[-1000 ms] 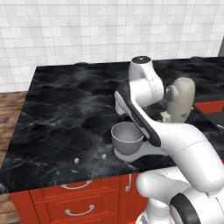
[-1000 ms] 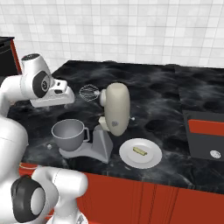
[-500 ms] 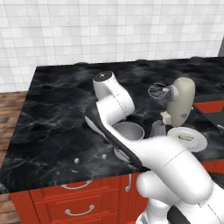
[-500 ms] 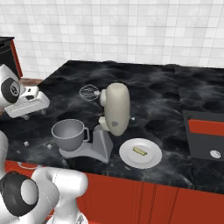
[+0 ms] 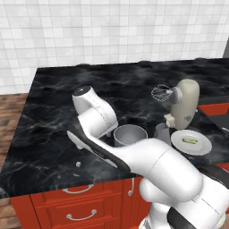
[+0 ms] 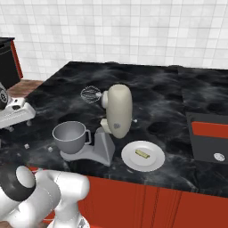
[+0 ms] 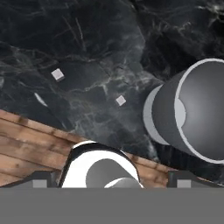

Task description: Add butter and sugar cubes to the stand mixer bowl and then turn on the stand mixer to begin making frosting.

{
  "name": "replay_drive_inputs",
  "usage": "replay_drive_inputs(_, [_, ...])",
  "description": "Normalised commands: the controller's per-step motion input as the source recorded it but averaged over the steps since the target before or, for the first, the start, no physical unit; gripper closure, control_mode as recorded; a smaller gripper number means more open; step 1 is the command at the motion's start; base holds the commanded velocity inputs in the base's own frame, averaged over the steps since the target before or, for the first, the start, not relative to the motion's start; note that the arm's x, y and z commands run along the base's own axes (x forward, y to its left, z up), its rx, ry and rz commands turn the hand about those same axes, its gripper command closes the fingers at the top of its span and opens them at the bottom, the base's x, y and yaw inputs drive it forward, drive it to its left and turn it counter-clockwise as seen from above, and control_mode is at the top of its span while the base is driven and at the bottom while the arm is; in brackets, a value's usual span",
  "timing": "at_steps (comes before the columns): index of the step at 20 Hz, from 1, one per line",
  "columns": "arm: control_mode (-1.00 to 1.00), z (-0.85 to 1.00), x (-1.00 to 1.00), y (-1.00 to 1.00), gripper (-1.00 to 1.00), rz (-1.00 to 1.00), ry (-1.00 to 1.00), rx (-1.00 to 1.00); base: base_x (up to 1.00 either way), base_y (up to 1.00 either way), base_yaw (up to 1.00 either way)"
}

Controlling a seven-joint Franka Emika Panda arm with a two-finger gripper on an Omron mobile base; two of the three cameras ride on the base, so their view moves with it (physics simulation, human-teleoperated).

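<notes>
The grey stand mixer bowl (image 6: 69,136) (image 5: 129,134) sits on the base of the stand mixer (image 6: 118,111) (image 5: 185,107), whose beige head is tilted up with the wire whisk (image 6: 90,94) raised. Two white sugar cubes (image 7: 57,74) (image 7: 120,100) lie on the black counter left of the bowl, also seen from the right base (image 6: 26,146) (image 6: 50,149). The butter (image 6: 142,153) (image 5: 190,140) rests on a white plate (image 6: 153,162) right of the mixer. My gripper (image 6: 18,122) (image 7: 111,179) hangs open and empty above the counter, left of the bowl and near the cubes.
The black marble counter (image 5: 53,103) ends at a front edge close to the cubes, with wooden floor (image 7: 26,144) beyond it in the hand view. Red cabinets (image 5: 67,203) run below. A dark and red fixture (image 6: 209,140) sits at the counter's right.
The arm has swung left, from beside the mixer head to above the counter left of the bowl. The jaws stay open. Bowl, mixer, plate and cubes have not moved.
</notes>
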Motion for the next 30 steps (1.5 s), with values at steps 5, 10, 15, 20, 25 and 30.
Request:
replay_drive_inputs(5, [-1.0, -0.4, 0.0, 0.56, -1.0, 0.06, 0.19, 0.0, 0.0, 0.0, 0.0])
replay_drive_inputs(10, [-1.0, -0.41, 0.05, 0.42, -1.0, 0.03, 0.23, 0.0, 0.0, 0.0, 0.0])
replay_drive_inputs(15, [-1.0, -0.39, 0.26, 0.25, -1.0, 0.01, 0.23, 0.0, 0.0, 0.0, 0.0])
replay_drive_inputs(20, [-1.0, -0.28, 0.43, 0.14, -1.0, 0.0, 0.2, 0.0, 0.0, 0.0, 0.0])
replay_drive_inputs(25, [-1.0, -0.31, 0.4, 0.13, -1.0, 0.0, 0.19, -0.03, 0.0, 0.0, 0.0])
replay_drive_inputs(30, [-1.0, -0.38, 0.26, 0.16, -1.0, 0.0, 0.06, -0.07, 0.0, 0.0, 0.0])
